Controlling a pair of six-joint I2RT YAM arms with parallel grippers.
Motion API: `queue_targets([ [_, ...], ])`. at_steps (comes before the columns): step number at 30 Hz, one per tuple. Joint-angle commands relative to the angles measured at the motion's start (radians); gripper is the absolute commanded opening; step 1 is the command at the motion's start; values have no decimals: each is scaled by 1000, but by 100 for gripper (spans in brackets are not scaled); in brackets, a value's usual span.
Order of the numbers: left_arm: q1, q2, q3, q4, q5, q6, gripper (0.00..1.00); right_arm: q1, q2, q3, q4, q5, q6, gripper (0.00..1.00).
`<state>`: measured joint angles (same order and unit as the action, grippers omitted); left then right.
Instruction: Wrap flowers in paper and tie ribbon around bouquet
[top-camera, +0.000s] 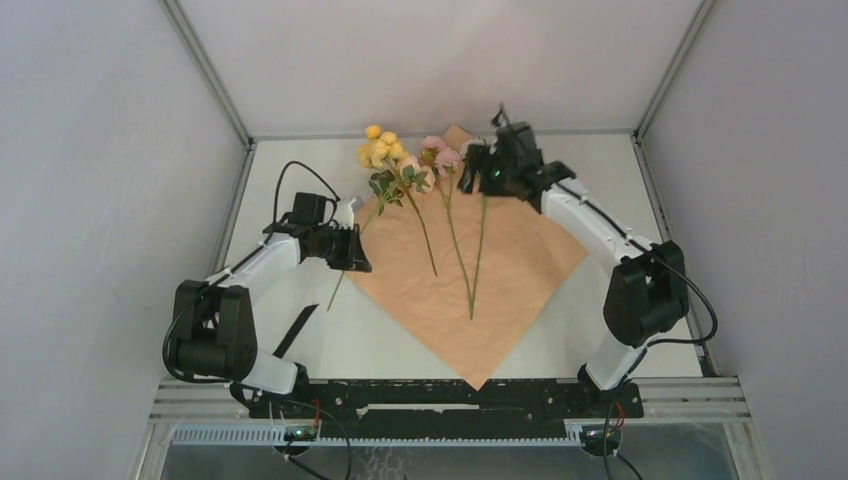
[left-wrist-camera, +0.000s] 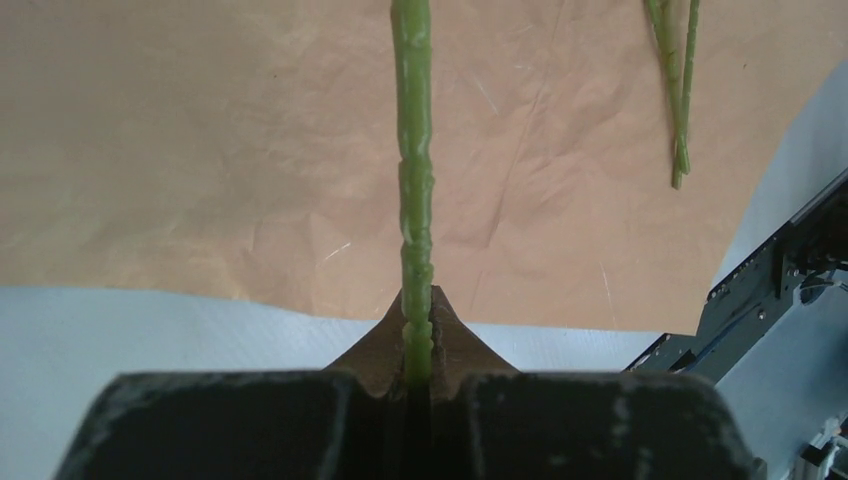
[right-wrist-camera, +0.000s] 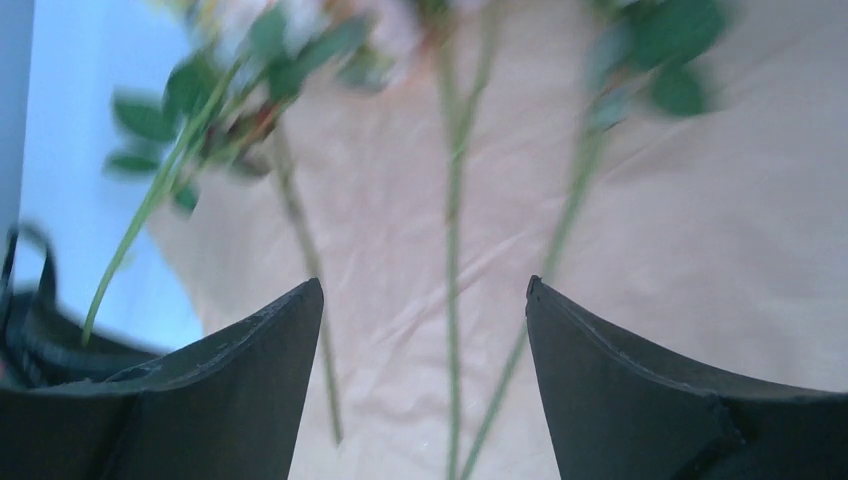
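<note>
Stems tell you most here. Your left gripper (left-wrist-camera: 417, 330) has its jaws clamped on one thin green stem (left-wrist-camera: 414, 180), which comes straight out from between the fingertips and runs on over the paper (top-camera: 500, 270). From the top camera you can see that this is the leftmost of the flowers (top-camera: 400, 160). Its yellow head lies toward the far side, its lower end pokes out past the paper's left edge onto the table (top-camera: 560, 340), and the grip sits right at that edge. The sheet lies flat, peach face up, turned like a diamond with one corner toward the arm bases. The other three stems lie on it loose, side by side, heads at the far corner. Your right gripper (right-wrist-camera: 423, 290) is over that far corner, just beside the pink blooms, with its jaws wide apart and nothing between them. In its blurred wrist view, three loose stems run across the paper through the gap between the fingers (right-wrist-camera: 250, 380).
</note>
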<state>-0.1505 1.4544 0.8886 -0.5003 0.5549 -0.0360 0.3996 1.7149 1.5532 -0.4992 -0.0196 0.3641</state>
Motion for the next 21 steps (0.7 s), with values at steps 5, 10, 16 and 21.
queue_targets([
  [5,-40,7,-22,129,-37,-24,0,168,185,-47,291,-333,54,83],
  [10,-52,-6,-53,158,-18,-36,0,198,339,53,219,-243,31,83],
  [16,-53,-22,-44,146,-27,-23,0,203,388,73,225,-211,35,29],
  [21,42,4,58,157,-104,-62,0,214,253,-11,238,-258,-2,0],
])
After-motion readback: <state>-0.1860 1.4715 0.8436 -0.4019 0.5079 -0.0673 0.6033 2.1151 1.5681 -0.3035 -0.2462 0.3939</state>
